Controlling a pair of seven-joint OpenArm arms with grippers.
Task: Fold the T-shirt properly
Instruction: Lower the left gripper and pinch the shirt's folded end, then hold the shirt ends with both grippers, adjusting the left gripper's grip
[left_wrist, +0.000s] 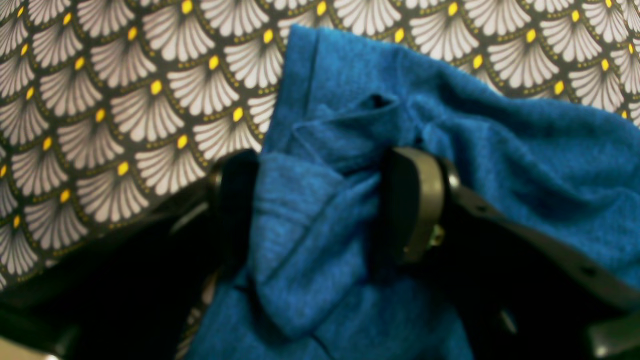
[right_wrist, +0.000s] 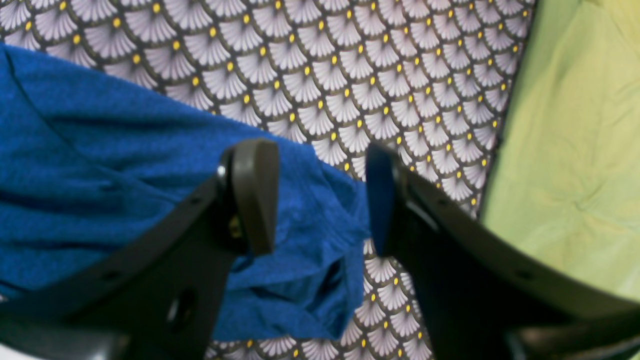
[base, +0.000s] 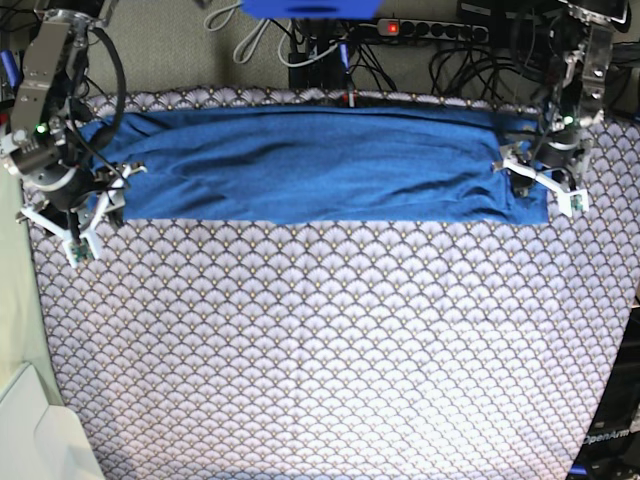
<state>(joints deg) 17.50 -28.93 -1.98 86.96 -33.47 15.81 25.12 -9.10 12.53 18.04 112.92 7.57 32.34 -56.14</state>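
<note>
Base view: one T-shirt (base: 310, 165); two hands; left hand (left_wrist: 320, 200) straddling bunched cloth, spread; right hand (right_wrist: 320, 195) spread.

From the base view we look down at a slant on the tablecloth (base: 330, 340) from well above. Each wrist view sits close behind its fingers, facing down. Each wrist view shares one T-shirt (base: 310, 165) end with the base view.

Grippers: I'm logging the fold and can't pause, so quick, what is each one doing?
Left gripper: open, its fingers either side of a bunched end of the T-shirt.
Right gripper: open, holding nothing, at the T-shirt's other end.
</note>
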